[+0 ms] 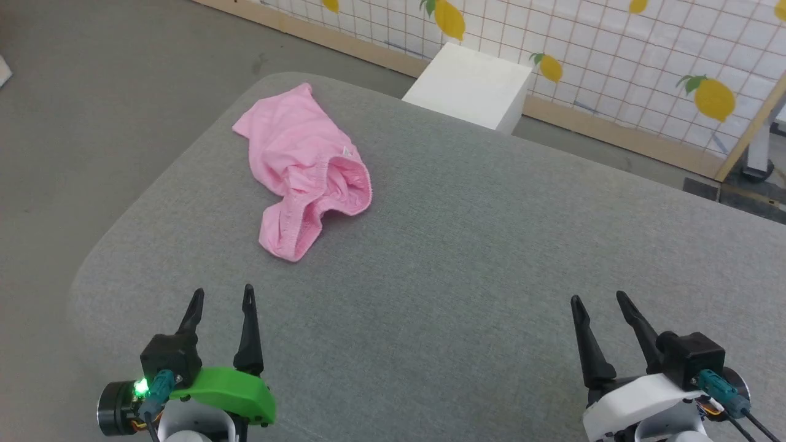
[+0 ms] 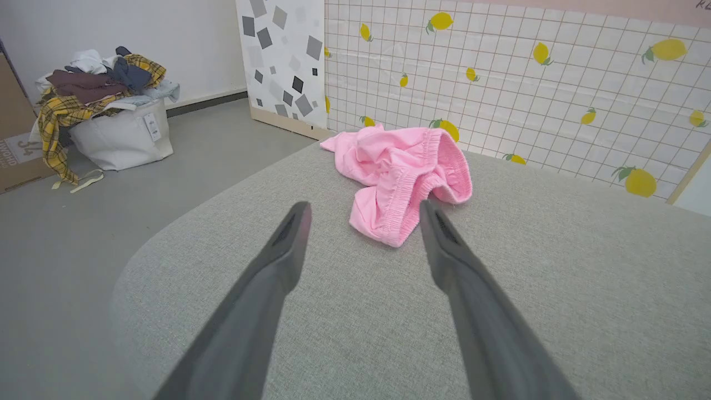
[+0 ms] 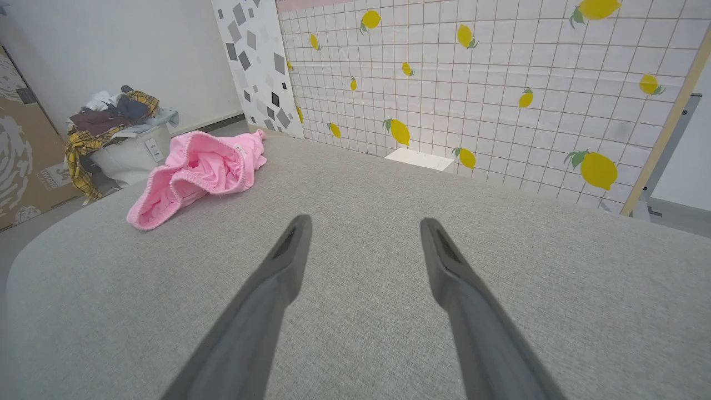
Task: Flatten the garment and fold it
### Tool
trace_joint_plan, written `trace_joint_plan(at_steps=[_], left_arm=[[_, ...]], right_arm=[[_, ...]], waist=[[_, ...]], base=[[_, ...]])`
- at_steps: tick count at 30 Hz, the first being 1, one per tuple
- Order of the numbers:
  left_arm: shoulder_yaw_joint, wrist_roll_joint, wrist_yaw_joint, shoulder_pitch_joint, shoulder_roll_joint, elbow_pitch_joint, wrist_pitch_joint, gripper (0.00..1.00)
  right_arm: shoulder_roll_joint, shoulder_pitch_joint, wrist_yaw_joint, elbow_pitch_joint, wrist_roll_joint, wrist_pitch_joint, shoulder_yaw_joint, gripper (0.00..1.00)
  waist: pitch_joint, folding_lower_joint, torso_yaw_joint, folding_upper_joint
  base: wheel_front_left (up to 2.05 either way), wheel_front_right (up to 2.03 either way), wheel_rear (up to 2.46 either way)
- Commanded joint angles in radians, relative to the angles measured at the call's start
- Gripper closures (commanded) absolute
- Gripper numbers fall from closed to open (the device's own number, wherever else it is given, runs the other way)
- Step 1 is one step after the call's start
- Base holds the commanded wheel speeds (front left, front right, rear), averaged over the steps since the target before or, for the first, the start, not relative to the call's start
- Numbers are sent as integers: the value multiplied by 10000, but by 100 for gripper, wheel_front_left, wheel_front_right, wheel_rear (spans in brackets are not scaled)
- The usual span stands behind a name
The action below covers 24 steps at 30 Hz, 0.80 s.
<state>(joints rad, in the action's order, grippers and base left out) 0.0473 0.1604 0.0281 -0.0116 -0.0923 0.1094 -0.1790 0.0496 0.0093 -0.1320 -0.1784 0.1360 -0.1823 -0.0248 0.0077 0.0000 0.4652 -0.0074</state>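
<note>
On grey surface (image 1: 460, 258), one pink garment (image 1: 304, 169), left fingers (image 1: 249, 331), right fingers (image 1: 588, 344), both spread.

"34" on the cardboard box (image 2: 15, 145) beside the laundry; smaller print below too blurred

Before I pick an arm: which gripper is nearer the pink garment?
Left. The left gripper sits just short of the garment; the right gripper is far to its right.

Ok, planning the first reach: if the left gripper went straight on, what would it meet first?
Probably the garment: its near end lies straight ahead of the left gripper, with bare grey surface between. Height is unclear, so it might skim over.
</note>
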Motion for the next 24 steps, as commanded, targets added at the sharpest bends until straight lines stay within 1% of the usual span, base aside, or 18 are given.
trace_joint_plan(at_steps=[1,24], left_arm=[[34,108,55,93,-79,50,-103,0],[242,681,289,177,-258,280,-525,0]], right_arm=[[5,-183,9,-77,130,-112,-23,0],[6,-166,12,-347,440,-568,-113,0]], waist=[[-6,0,141,55],[-64,0,1186,68]], base=[[0,0,0],[0,0,0]])
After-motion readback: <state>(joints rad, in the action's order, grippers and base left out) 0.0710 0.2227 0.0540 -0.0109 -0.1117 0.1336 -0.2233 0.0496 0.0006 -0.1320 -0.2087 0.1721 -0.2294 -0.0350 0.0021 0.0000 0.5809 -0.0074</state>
